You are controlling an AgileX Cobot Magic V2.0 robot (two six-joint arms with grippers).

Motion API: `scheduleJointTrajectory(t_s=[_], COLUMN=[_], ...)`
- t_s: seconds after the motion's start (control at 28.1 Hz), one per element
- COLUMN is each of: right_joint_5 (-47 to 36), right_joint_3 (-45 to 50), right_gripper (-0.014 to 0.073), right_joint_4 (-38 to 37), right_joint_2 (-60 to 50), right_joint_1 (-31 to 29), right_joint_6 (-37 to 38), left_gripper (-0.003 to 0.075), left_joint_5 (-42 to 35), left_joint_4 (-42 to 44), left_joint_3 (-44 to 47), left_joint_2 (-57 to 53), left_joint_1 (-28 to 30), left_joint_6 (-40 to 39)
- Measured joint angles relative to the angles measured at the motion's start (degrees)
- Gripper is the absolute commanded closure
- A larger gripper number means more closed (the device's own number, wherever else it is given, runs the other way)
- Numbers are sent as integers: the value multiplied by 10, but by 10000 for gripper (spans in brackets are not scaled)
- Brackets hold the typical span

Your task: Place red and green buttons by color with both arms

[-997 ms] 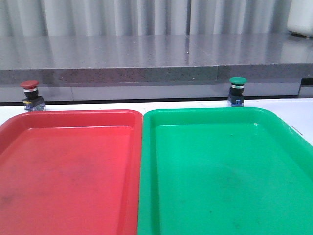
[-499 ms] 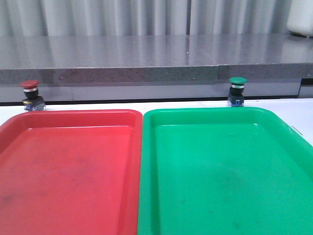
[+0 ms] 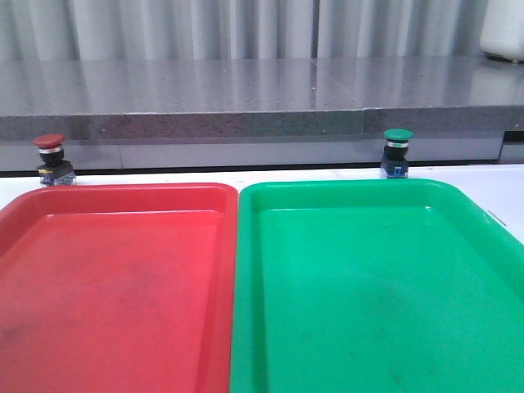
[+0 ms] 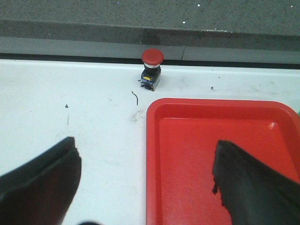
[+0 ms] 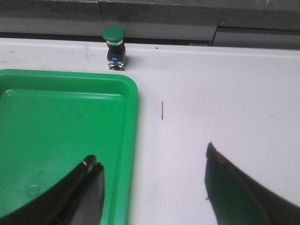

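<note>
The red button point(image 3: 51, 160) stands upright on the white table behind the red tray's far left corner; it also shows in the left wrist view point(image 4: 152, 70). The green button point(image 3: 398, 152) stands upright behind the green tray's far edge; it also shows in the right wrist view point(image 5: 114, 47). My left gripper point(image 4: 146, 154) is open and empty, well short of the red button, over the red tray's left rim. My right gripper point(image 5: 151, 161) is open and empty, over the green tray's right rim, well short of the green button. Neither arm shows in the front view.
The red tray point(image 3: 115, 270) and the green tray point(image 3: 377, 278) lie side by side and fill the front of the table. A grey stone ledge point(image 3: 246, 98) runs along the back just behind both buttons. White table point(image 5: 225, 93) lies right of the green tray.
</note>
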Motion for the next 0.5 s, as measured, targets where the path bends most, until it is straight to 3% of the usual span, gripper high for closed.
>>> scheduleJointTrajectory(t_s=[0.5], right_joint_5=[0], right_joint_3=[0], right_gripper=[105], right_joint_4=[0], right_joint_2=[0], right_joint_1=[0], right_joint_6=[0], left_gripper=[153], left_joint_5=[-16], left_joint_4=[0], left_joint_3=[-164], left_joint_2=[337], left_joint_1=[0], left_joint_6=[0])
